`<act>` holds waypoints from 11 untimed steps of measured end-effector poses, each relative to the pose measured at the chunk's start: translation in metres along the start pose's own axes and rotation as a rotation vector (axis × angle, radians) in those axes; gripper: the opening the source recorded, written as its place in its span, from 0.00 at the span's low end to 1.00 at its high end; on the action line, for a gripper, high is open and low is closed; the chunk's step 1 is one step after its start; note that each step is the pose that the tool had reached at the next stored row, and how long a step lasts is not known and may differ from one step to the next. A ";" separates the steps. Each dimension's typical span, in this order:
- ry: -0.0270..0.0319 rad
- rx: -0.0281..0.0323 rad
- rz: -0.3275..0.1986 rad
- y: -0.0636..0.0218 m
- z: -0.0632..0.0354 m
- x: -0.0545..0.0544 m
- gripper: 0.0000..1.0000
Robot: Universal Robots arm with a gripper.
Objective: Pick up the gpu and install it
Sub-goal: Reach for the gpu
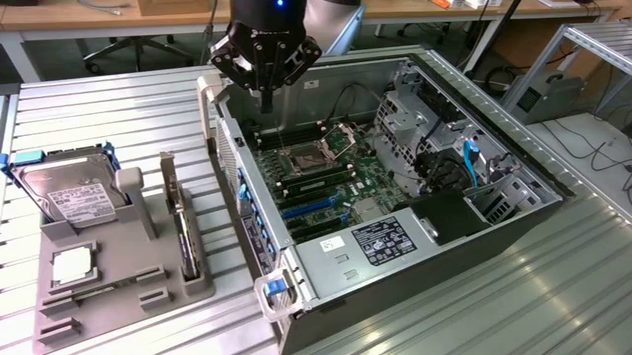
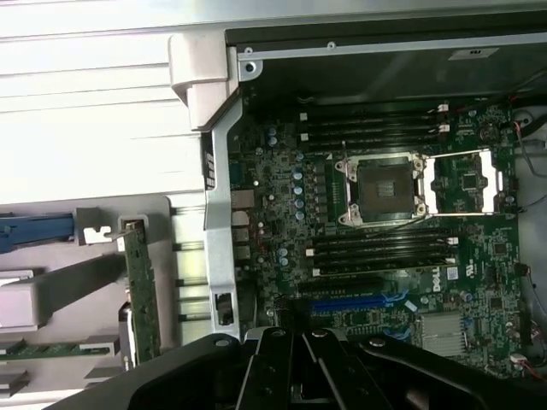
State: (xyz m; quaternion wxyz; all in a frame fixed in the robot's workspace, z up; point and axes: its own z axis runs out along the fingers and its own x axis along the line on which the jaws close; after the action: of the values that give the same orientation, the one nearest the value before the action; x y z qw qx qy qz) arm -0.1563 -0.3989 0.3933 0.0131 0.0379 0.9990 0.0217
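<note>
Currently I see my gripper (image 1: 265, 103) with fingers pressed together, hanging over the open computer case (image 1: 533, 211); the gpu (image 1: 183, 229) stands on edge in the gray holder (image 1: 109, 296), well apart.

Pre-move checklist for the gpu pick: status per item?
1. Gripper empty: ok, it holds nothing.
2. Jaws open for a grasp: not ok, they are shut.
3. gpu in place: ok, it stands on edge in the grey holder, untouched.
4. Gripper above the gpu: not ok, it hangs over the open case, to the exterior view's right of the card.
5. Blue slots free: ok, no card is seated.
6. Hard drive apart from the gpu: ok.
</note>
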 end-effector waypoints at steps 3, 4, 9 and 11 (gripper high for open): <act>0.0000 0.0000 0.000 -0.0004 -0.0001 0.005 0.11; 0.0000 0.0000 0.000 -0.0005 -0.0002 0.006 0.11; 0.0000 0.0000 0.000 -0.0010 -0.0004 0.013 0.11; 0.0000 0.0000 0.000 -0.0012 -0.0004 0.016 0.11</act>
State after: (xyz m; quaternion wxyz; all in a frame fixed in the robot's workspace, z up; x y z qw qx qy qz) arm -0.1728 -0.3990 0.3933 0.0131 0.0379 0.9990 0.0217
